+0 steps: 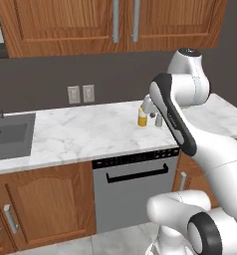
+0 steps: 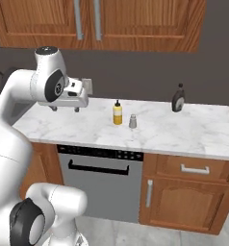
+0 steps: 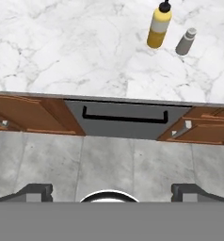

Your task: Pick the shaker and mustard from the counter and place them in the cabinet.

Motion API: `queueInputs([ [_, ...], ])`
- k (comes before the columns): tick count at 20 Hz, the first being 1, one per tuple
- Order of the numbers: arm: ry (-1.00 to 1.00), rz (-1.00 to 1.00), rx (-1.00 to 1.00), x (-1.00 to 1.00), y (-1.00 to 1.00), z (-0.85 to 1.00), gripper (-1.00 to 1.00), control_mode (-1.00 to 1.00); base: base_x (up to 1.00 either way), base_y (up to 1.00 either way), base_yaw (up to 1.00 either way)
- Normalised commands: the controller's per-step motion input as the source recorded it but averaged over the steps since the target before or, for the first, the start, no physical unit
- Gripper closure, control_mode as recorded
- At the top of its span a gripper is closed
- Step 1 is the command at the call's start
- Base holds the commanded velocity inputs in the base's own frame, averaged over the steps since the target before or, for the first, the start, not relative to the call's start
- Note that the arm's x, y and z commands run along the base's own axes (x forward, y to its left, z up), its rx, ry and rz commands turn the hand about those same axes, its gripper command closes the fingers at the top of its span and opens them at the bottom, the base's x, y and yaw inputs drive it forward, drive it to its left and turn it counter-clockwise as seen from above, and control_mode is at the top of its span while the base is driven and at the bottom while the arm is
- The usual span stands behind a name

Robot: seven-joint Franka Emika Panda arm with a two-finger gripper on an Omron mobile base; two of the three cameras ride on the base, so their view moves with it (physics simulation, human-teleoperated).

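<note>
The gripper hangs at the left of the right base view, above the floor in front of the counter, its two short fingers spread wide and holding nothing. In the hand view its finger tips rise at the bottom corners, far apart, over the floor in front of the dishwasher.

The mustard stands upright near the middle of the right base view on the marble, well apart from the gripper, with the shaker just beside it on its right. In the hand view both sit at the upper right, mustard left of shaker.

A dark bottle stands against the wall at the right.

The cabinet spans the top of the frame, its doors shut, with grey bar handles.
</note>
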Motion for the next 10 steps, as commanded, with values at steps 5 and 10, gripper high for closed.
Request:
queueInputs([
  [5,0.00,0.00,0.00,0.00,0.00,0.00,-1.00,1.00,0.23,-0.01,-0.03],
  [10,0.00,0.00,0.00,0.00,0.00,0.00,-1.00,1.00,0.36,0.00,-0.04],
])
